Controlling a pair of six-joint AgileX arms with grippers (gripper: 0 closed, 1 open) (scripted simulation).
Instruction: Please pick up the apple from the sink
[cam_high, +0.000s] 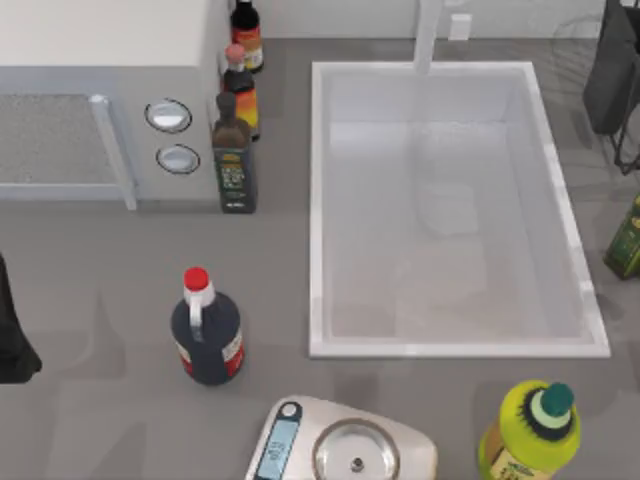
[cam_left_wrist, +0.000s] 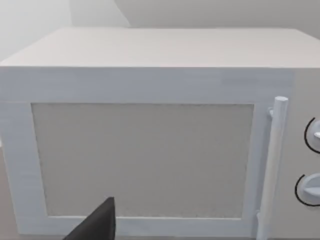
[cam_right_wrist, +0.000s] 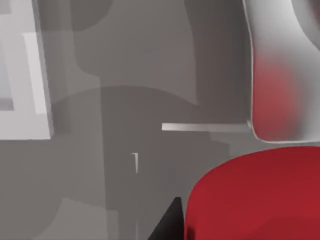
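The red apple (cam_right_wrist: 255, 200) sits close under the right wrist camera (sink (cam_high: 320, 200) basin bare).

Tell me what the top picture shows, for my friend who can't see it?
A big white sink with a faucet fills the middle of a grey table, and no apple lies in its basin. On the left stand a microwave, a row of bottles and a dark red-capped bottle; a kitchen scale and a yellow-green bottle sit in front.
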